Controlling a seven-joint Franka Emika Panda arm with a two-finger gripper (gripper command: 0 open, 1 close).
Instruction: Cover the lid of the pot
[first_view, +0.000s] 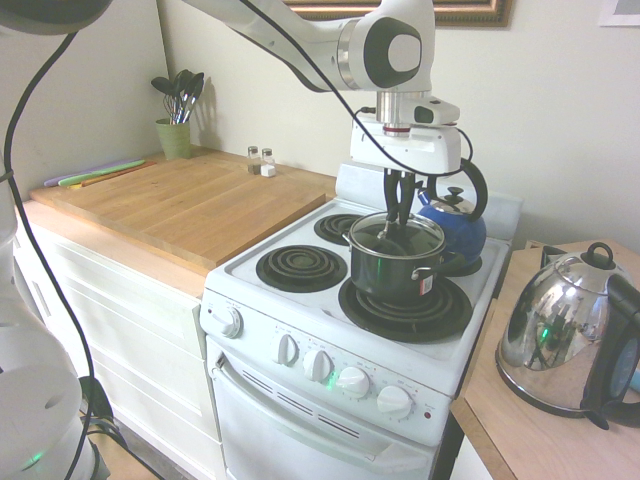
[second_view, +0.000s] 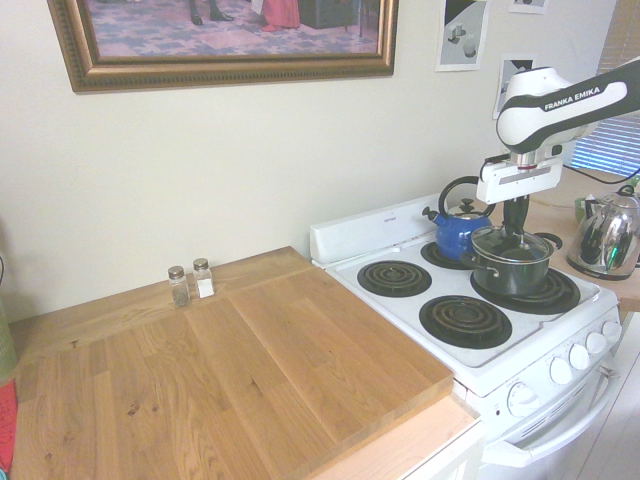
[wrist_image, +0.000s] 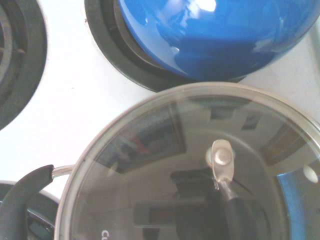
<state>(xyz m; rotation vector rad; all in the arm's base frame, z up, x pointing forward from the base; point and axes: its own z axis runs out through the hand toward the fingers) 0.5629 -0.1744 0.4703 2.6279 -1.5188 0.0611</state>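
The jaws (first_view: 401, 213) are pressed together, pinching the lid's handle from straight above. The lid (first_view: 397, 235) lies directly beneath them, flat and centred on the rim of the pot (first_view: 397, 272), which stands on the stove's front burner (first_view: 404, 310), just in front of the blue kettle (first_view: 455, 224). Judged from this, the lid looks seated, so letting go and lifting straight up would be what remains.

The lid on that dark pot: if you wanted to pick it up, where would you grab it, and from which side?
Probably the small handle in the middle of the lid, from straight above. The glass is flat, sits level on the pot, and its thin rim lies flush with the pot's edge, so the sides offer little to pinch. The gripper already points down there, fingers shut at the handle.
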